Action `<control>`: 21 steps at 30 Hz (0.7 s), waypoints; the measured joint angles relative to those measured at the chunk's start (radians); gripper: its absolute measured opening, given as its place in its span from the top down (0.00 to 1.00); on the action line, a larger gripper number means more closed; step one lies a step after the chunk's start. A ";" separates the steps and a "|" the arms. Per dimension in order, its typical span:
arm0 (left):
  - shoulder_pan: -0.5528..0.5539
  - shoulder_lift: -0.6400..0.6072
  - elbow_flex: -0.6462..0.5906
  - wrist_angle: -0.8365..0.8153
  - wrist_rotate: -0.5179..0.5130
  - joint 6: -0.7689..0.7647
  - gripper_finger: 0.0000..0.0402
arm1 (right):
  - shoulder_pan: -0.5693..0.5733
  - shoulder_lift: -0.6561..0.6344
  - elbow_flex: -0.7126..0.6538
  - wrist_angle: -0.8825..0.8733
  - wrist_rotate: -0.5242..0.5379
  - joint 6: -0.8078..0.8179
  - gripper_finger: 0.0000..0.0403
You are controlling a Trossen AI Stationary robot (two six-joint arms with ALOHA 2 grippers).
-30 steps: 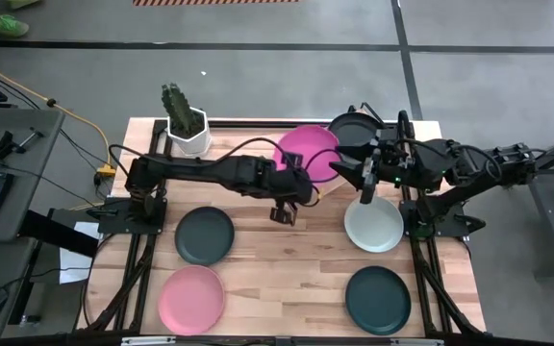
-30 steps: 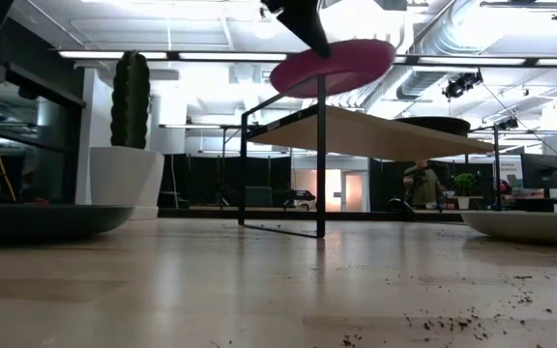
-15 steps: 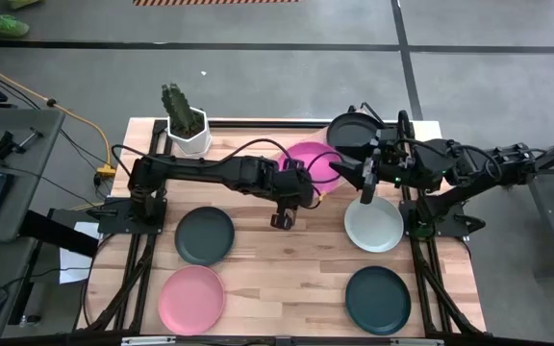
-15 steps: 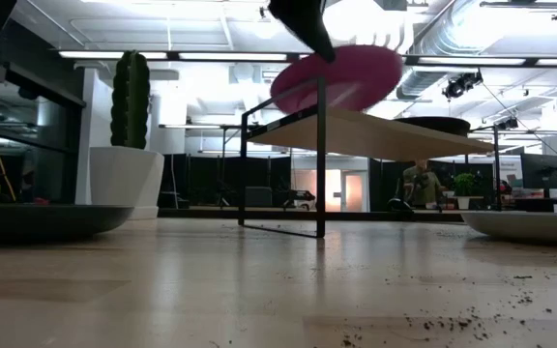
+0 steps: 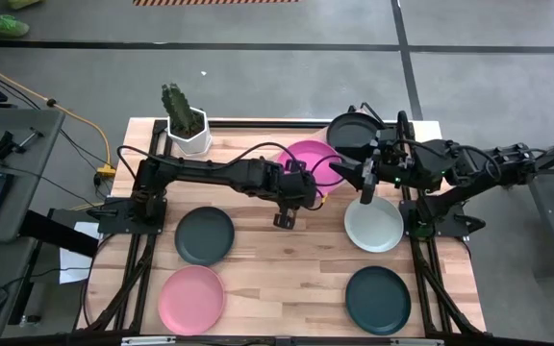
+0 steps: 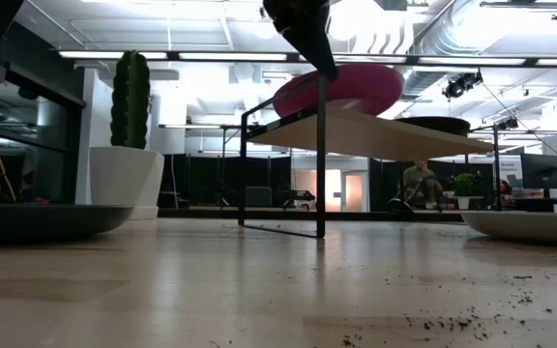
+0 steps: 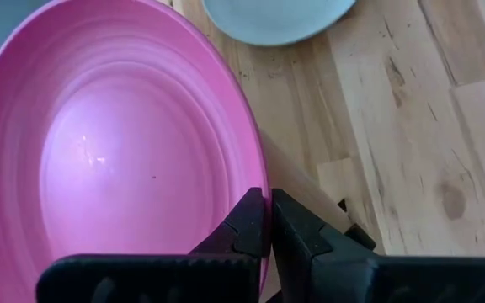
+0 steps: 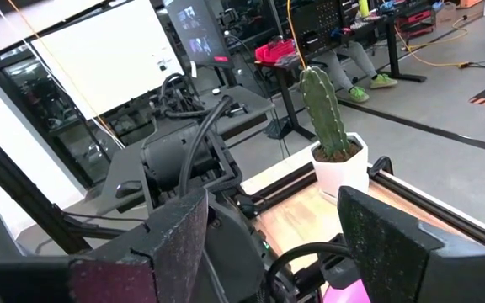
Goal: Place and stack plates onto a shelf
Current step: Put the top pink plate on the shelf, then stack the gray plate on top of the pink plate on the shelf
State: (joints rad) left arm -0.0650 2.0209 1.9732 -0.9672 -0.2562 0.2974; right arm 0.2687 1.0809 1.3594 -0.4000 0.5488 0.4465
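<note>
My left gripper (image 5: 301, 183) is shut on the magenta plate (image 5: 312, 159), which sits low over the shelf (image 5: 248, 133) at the table's far edge. In the low view the magenta plate (image 6: 341, 87) is right at the shelf board (image 6: 375, 130); whether it rests on it I cannot tell. A dark plate (image 5: 352, 130) lies on the shelf's right part. My right gripper (image 5: 365, 183) hangs open above the pale mint-white plate (image 5: 373, 224), touching nothing. My left gripper pinches the magenta plate's near rim (image 7: 263, 202) between its two fingers (image 7: 297, 231). The fingers slant down from the table's near left side, across the rim. The plate lies almost level, hollow side up, a little lower at the held side.
On the tabletop lie a dark green plate (image 5: 204, 234), a light pink plate (image 5: 191, 299) and another dark plate (image 5: 378, 299). A white pot with a cactus (image 5: 187, 130) stands at the shelf's left end. Bare wood lies in the table's middle.
My left gripper has sunk toward the shelf with the magenta plate. The plate, well above the board a second ago, tipped on the way and now sits lower and flatter, right at the board.
</note>
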 joint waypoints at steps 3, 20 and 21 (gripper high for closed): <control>0.001 0.000 0.000 0.000 0.008 -0.005 0.97 | 0.000 0.000 0.000 -0.001 0.000 0.000 0.38; 0.029 -0.004 0.000 0.000 0.008 -0.085 0.77 | 0.000 0.000 0.000 -0.006 -0.002 -0.001 0.38; 0.033 -0.006 0.000 0.001 0.009 -0.102 0.76 | 0.000 0.000 0.000 -0.006 -0.002 -0.001 0.38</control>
State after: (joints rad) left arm -0.0320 2.0147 1.9728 -0.9660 -0.2476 0.1951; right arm 0.2687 1.0813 1.3594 -0.4064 0.5468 0.4454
